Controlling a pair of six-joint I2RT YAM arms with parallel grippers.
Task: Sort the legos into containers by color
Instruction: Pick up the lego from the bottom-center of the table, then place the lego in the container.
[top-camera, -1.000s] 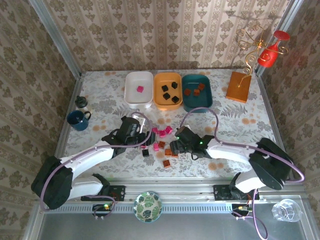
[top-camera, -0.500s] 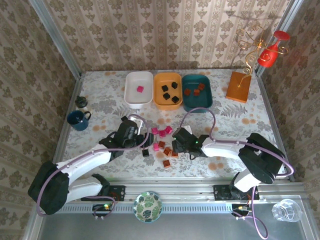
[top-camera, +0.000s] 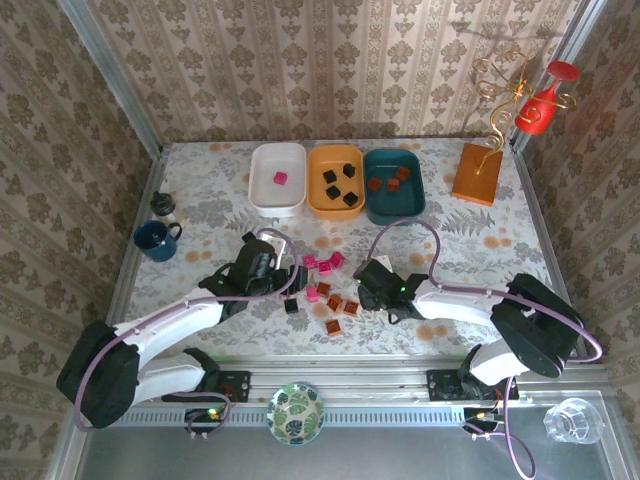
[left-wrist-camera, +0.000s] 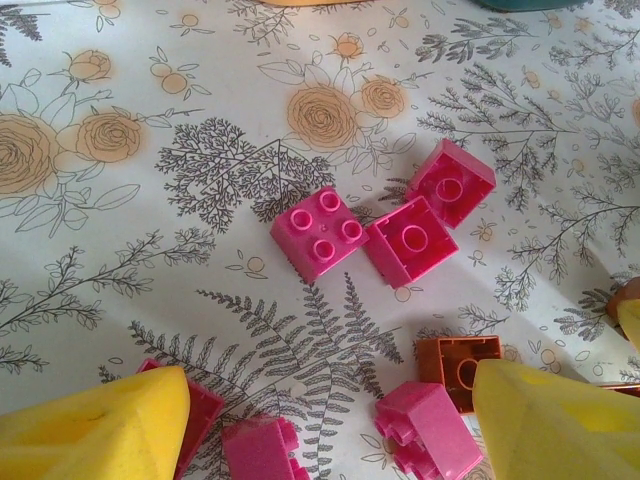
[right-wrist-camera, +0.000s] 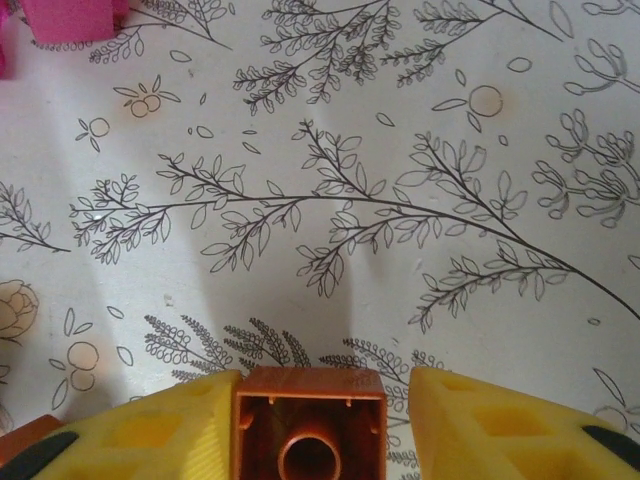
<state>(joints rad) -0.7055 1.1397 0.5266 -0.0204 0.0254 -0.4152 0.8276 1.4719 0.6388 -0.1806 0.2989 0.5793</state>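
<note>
My right gripper (right-wrist-camera: 325, 425) is low over the table with a brown-orange lego (right-wrist-camera: 310, 425) between its yellow fingers. The left finger touches the lego and a thin gap remains at the right finger. In the top view this gripper (top-camera: 362, 290) is at the right of the loose legos. My left gripper (left-wrist-camera: 330, 400) (top-camera: 290, 277) is open above pink legos (left-wrist-camera: 317, 232) and a brown one (left-wrist-camera: 457, 368). At the back stand the white tray (top-camera: 262, 190), orange tray (top-camera: 322, 195) and teal tray (top-camera: 395, 203), holding a pink, black and brown legos.
A dark blue mug (top-camera: 155, 240) and a small bottle (top-camera: 162, 204) stand at the left. An orange stand with gold wire (top-camera: 477, 172) is at the back right. Loose legos lie between the grippers, including a black one (top-camera: 291, 305). Patterned walls enclose the table.
The right gripper's jaws have narrowed around the brown-orange lego and the arm has shifted slightly. The left arm stayed nearly still, jaws unchanged.
</note>
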